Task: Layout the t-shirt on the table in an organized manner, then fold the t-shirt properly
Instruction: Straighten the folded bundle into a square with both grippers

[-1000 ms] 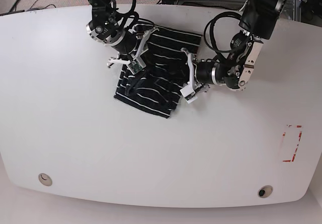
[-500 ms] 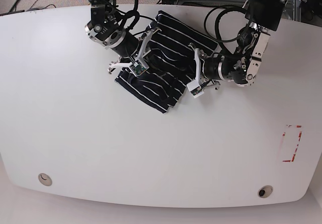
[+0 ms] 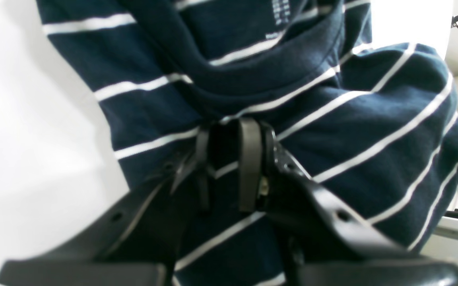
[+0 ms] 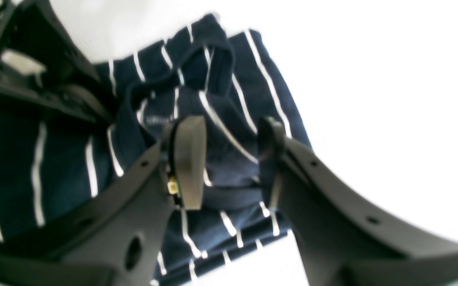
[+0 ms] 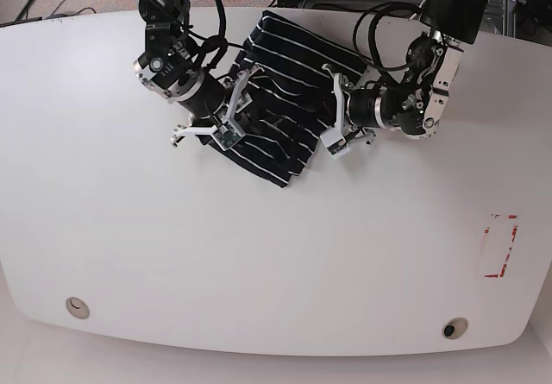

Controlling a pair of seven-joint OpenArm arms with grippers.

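The t-shirt, dark with thin white stripes, lies bunched at the back middle of the white table. In the base view my left gripper is at the shirt's right edge and my right gripper at its left edge. The left wrist view shows the left gripper shut on a pinch of the t-shirt just below the collar. In the right wrist view, the right gripper is open over the folds of the t-shirt.
A red rectangular outline marks the table at the right. Two round holes sit near the front edge. Cables and equipment stand beyond the back edge.
Both arms have swung the shirt round and toward the back edge; its upper part now reaches further back and right. The right gripper has shifted left and forward, and the left gripper has stayed on the shirt.
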